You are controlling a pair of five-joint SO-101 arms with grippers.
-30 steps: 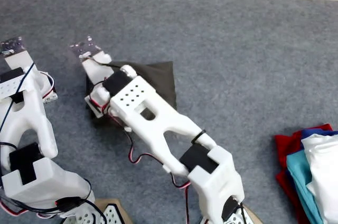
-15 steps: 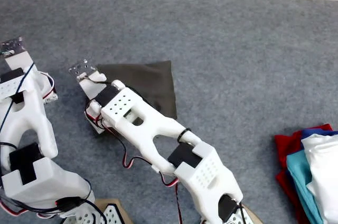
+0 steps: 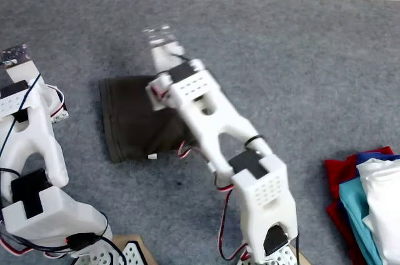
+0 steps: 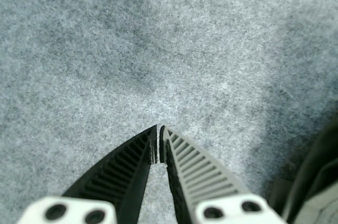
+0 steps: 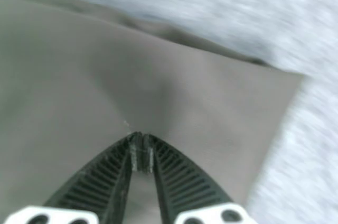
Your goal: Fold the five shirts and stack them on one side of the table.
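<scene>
Now our right claw [image 5: 141, 142] is pinched closed right above the brown shirt [image 3: 131, 121], which lies flat on the grey surface [image 3: 300, 59], well apart from the shirt pile [image 3: 365, 202]. Our left claw [image 4: 159, 134], closed too, hangs beside the brown shirt. We think the right arm is nearer.
</scene>
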